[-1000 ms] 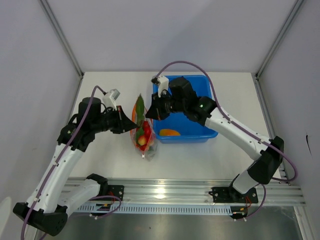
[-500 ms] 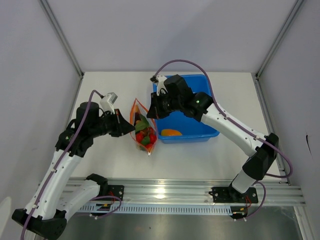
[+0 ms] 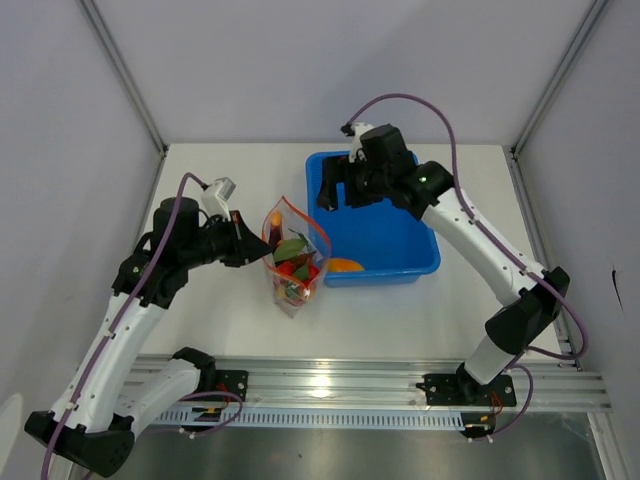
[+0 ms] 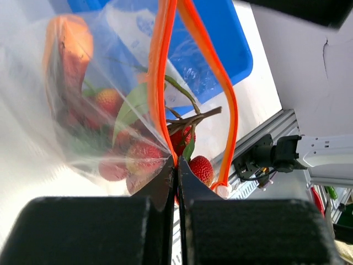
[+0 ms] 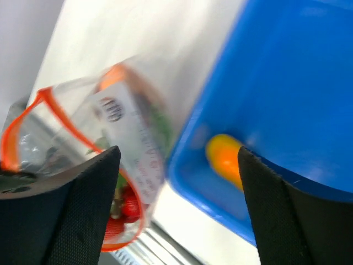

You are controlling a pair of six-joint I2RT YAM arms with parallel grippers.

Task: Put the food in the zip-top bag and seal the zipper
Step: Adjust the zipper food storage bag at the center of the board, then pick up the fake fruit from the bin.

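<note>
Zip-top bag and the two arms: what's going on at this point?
The left end effector is shut on the zipper, holding the zip-top bag with its mouth open; red fruits and leaves are inside. The right end effector is open and empty above the blue bin, where an orange-yellow piece lies. Nothing is sealed yet.

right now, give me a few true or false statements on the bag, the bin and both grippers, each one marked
1. The left gripper is shut on the zip-top bag. True.
2. The right gripper holds the bag's other side. False: it is open over the blue bin, holding nothing.
3. The blue bin holds no food. False: an orange-yellow piece lies in it.
4. The zipper is sealed. False: its two strips stand apart.
5. Red fruits are inside the bag. True.
</note>
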